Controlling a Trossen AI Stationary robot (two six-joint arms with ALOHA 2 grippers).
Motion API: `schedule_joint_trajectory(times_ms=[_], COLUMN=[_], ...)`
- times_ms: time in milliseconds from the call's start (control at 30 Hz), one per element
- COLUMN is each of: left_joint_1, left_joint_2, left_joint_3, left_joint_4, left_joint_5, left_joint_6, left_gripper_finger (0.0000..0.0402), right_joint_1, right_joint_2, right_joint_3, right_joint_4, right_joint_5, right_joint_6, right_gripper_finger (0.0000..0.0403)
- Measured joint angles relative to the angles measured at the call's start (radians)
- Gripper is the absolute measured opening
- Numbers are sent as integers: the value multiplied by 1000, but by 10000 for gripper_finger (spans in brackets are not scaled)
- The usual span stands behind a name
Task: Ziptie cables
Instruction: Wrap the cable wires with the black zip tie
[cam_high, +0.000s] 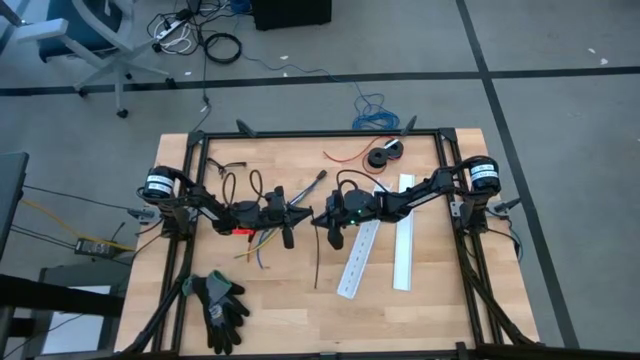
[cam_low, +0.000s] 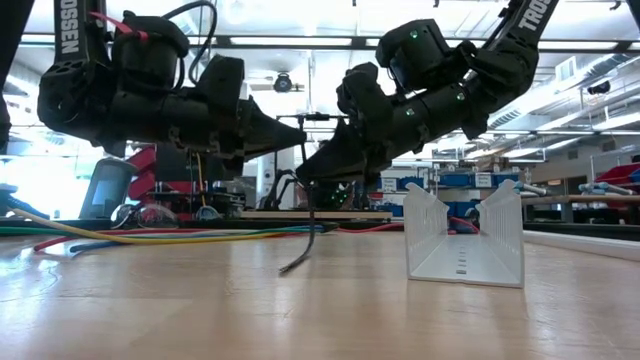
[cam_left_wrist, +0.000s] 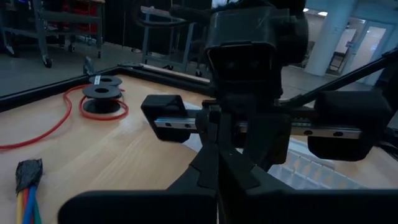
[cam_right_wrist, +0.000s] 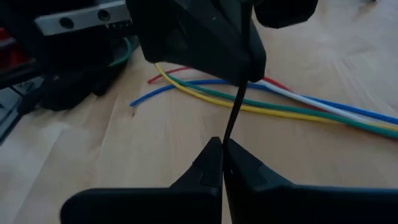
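Right gripper (cam_right_wrist: 222, 146) at the middle of the tabletop (cam_high: 300, 300), fingers (cam_right_wrist: 249, 171) clenched on a thin black zip tie (cam_right_wrist: 235, 109) running up between the tips. Facing it tip to tip, left gripper (cam_high: 300, 211), fingers pressed together; black strip passing right by those tips in the right wrist view, contact there impossible to confirm. In the low view, both grippers hovering above the wood, nose to nose, with the zip tie hanging from the meeting point and its tail curling down onto the tabletop. Beneath and on the left arm's side, the cables (cam_right_wrist: 298, 106): yellow, green, blue, red and white wires fanned flat on the wood, apart from both sets of fingers; seen by the left wrist camera, their joined end wrapped in dark tape (cam_left_wrist: 28, 174). Further out, on the right arm's side, a white slotted cable duct and a plain white strip lying side by side, just beside the right gripper. At the far edge of the tabletop, red wire with a black round spool (cam_left_wrist: 99, 99). Near the front edge on the left arm's side, a pair of dark gloves (cam_high: 220, 303). Beyond the far edge, on the floor, a thin blue wire coil (cam_high: 375, 112).
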Motion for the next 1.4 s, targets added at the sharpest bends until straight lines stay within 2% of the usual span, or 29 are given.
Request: schedule_joint_trajectory(times_ms=[400, 767, 1000, 1400], left_joint_1=[2, 0, 0, 0], left_joint_2=[-2, -1, 0, 0], left_joint_3=[-19, -67, -65, -63], left_joint_4=[-116, -112, -55, 6], left_joint_5=[3, 12, 14, 24], left_joint_6=[-156, -229, -208, -158], left_gripper_finger=[1, 1, 3, 4], right_joint_1=[-7, 3, -11, -33], right_joint_2=[4, 2, 2, 0], right_joint_3=[-2, -2, 0, 0], right_joint_4=[-49, -63, -12, 73], right_joint_5=[-1, 0, 9, -9], right_joint_6=[-47, -143, -6, 54], right_gripper_finger=[65, 60, 66, 76])
